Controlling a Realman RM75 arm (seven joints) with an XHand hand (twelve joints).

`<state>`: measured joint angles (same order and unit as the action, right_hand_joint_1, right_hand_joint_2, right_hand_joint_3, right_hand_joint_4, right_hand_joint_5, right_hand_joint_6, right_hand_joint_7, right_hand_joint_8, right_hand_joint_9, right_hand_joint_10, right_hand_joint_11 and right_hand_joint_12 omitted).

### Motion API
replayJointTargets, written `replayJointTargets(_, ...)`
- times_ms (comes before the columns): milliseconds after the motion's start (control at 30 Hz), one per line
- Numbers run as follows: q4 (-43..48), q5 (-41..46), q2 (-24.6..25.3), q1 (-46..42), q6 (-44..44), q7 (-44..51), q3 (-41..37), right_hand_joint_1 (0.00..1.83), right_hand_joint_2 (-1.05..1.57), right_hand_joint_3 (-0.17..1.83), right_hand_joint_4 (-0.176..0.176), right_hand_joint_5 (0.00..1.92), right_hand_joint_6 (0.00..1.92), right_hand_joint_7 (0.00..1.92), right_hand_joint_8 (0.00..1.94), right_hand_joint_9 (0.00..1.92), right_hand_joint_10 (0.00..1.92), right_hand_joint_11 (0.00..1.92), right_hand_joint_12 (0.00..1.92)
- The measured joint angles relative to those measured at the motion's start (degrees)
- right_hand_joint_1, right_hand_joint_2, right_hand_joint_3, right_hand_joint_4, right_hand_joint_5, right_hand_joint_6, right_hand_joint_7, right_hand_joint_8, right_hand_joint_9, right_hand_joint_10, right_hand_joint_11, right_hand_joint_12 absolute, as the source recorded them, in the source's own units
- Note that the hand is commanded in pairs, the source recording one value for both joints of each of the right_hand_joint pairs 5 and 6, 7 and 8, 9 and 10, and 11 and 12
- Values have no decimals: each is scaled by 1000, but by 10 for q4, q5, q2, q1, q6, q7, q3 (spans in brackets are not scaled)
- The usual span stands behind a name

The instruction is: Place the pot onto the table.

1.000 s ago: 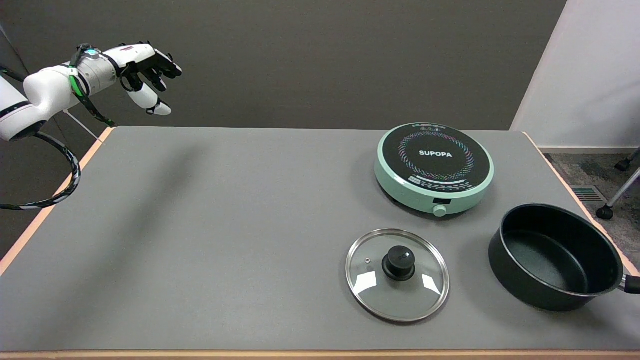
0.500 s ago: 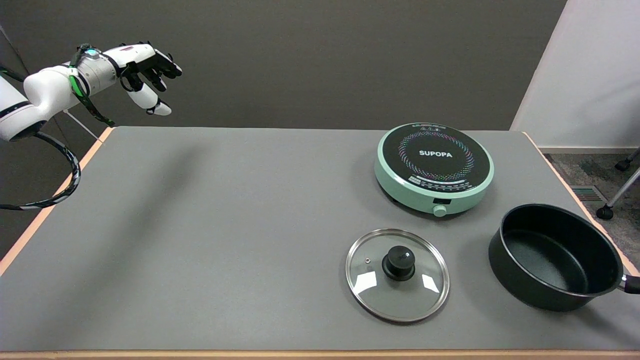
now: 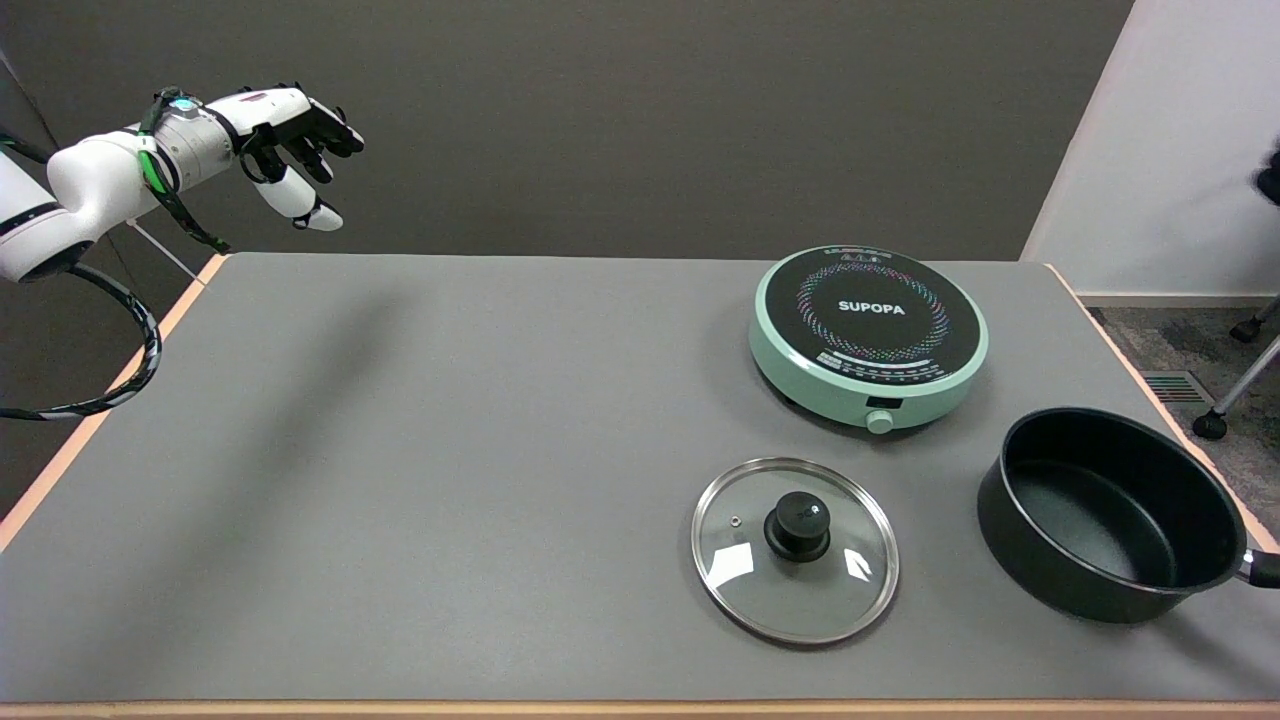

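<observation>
Head view: we find the black pot (image 3: 1110,515) standing upright on the grey bench (image 3: 450,450) at its right edge, handle running out of frame. Just left of it lies the glass lid (image 3: 795,549), knob up, apart from the pot. The mint induction cooker (image 3: 868,335) sits behind both, bare. The right hand is barely in view, so we cannot tell its state
</observation>
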<state>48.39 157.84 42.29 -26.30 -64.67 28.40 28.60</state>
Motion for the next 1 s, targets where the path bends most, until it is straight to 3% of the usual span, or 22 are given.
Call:
replayJointTargets(533, 116, 0, -34, 49, 93, -106, 142, 408, 1571, -25, -176, 203, 203, 203, 203, 203, 203, 203, 203)
replayJointTargets(1000, 235, 0, -3, 50, 164, -123, 178, 483, 1571, 90, -176, 188, 188, 188, 188, 188, 188, 188, 188)
